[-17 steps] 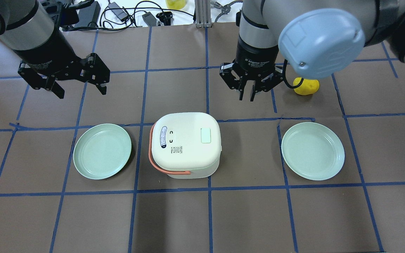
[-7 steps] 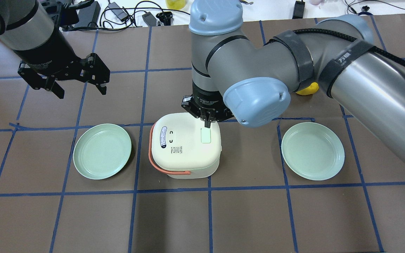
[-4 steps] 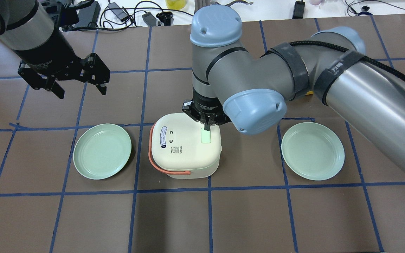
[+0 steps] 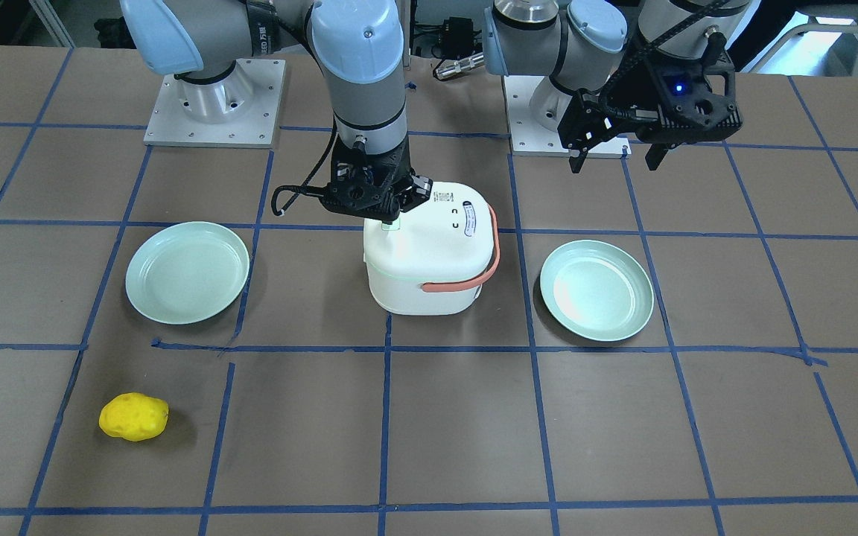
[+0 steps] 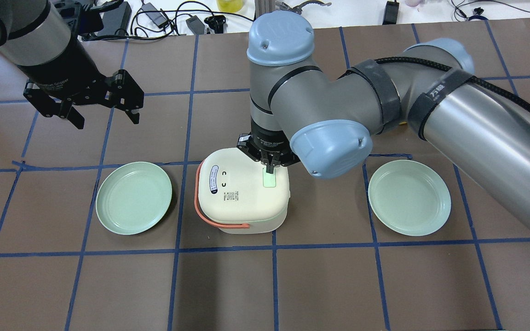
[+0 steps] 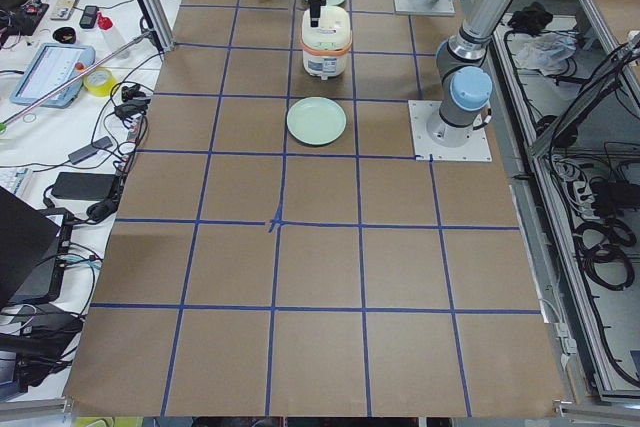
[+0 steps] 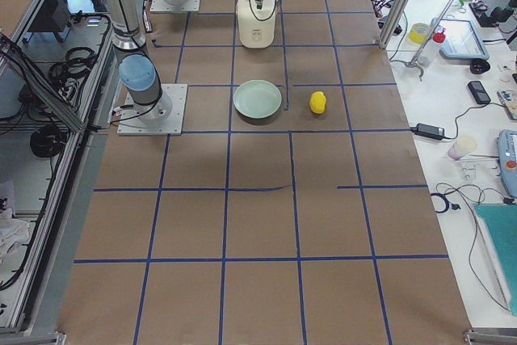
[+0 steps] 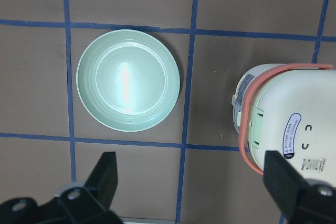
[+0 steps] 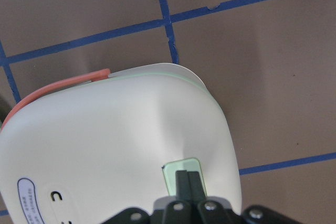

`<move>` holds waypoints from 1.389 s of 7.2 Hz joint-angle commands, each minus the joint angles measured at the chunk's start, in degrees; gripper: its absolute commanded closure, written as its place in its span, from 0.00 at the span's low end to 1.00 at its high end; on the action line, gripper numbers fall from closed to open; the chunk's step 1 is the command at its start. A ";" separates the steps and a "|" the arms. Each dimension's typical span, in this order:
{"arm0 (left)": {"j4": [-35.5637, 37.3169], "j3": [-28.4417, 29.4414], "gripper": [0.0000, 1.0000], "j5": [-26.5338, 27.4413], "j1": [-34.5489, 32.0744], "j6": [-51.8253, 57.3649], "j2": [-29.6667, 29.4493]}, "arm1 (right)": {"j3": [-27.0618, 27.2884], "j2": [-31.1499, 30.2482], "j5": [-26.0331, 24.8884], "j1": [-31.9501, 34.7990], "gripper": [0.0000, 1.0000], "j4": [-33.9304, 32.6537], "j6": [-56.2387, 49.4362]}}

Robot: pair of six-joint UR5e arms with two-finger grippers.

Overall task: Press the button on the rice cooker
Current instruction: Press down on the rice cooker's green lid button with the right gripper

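Overhead exterior view: at the far left, the black two-finger left gripper [image 5: 106, 120] is held above the brown papered table [image 5: 228, 285], fingers spread wide, nothing between them. A pale green round plate [image 5: 134, 197] is seen next, then the cream plastic rice cooker [image 5: 239, 202]. The small greenish rectangular button [image 5: 269, 180], near the lid's right edge, is touched by the right gripper [image 5: 269, 168], fingers pressed together. A 2nd pale green plate [image 5: 409, 197] lies rightmost.
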 commanded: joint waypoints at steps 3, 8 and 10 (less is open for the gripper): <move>0.00 0.00 0.00 0.00 0.00 -0.07 0.00 | 0.15 0.16 0.05 0.02 1.00 0.04 -0.09; 0.00 0.00 0.00 0.00 0.00 -0.07 0.00 | 0.23 1.21 0.05 0.02 1.00 -0.22 -0.09; 0.00 0.00 0.00 0.00 0.00 -0.07 0.00 | 0.15 1.12 0.05 0.20 1.00 -0.22 0.00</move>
